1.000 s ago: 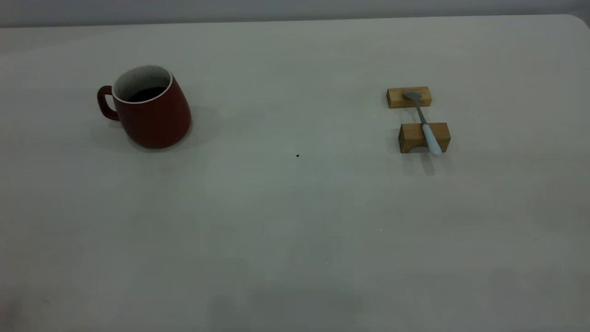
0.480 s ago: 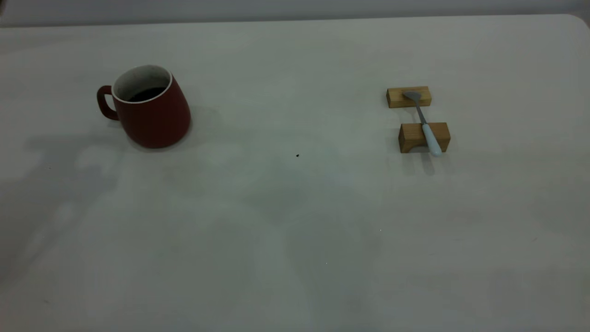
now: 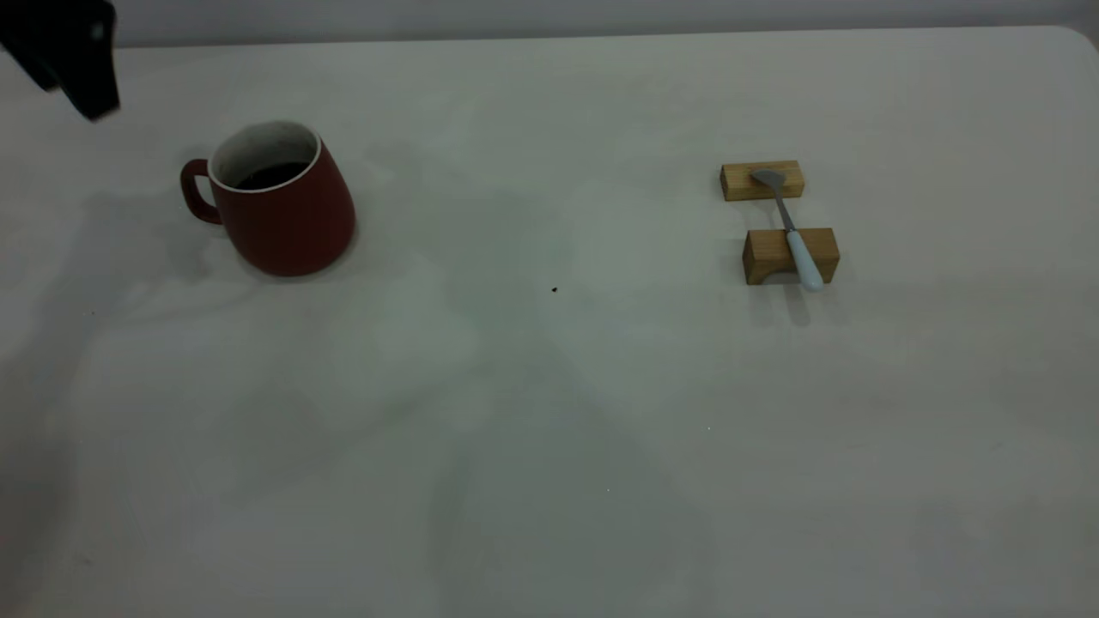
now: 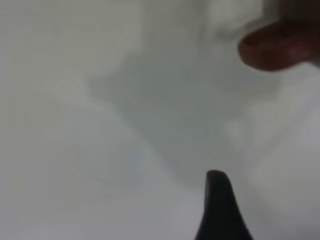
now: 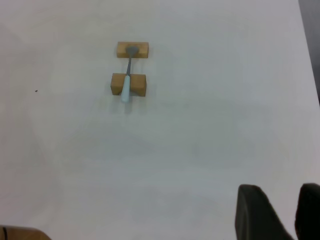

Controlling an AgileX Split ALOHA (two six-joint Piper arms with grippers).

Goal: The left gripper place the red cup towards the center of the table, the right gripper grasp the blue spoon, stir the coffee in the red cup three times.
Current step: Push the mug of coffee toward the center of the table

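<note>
The red cup (image 3: 279,202) stands upright at the table's (image 3: 549,412) far left, handle pointing left, dark coffee (image 3: 273,175) inside. My left gripper (image 3: 64,51) hangs above the far left corner, up and left of the cup and apart from it. The left wrist view shows one black finger (image 4: 220,202) over bare table and a blurred edge of the red cup (image 4: 277,47), with the jaws open. The blue spoon (image 3: 794,236) lies across two wooden blocks at the right. My right gripper (image 5: 280,200) is part open and empty, well away from the blue spoon (image 5: 126,87).
The two small wooden blocks (image 3: 762,180) (image 3: 788,256) carry the spoon's bowl and handle. A tiny dark speck (image 3: 554,290) marks the table's middle. The table's rounded corner lies at the far right (image 3: 1069,39).
The left gripper has come into the exterior view at the top left corner, and its shadow has spread over the table's left side. Cup and spoon have not moved.
</note>
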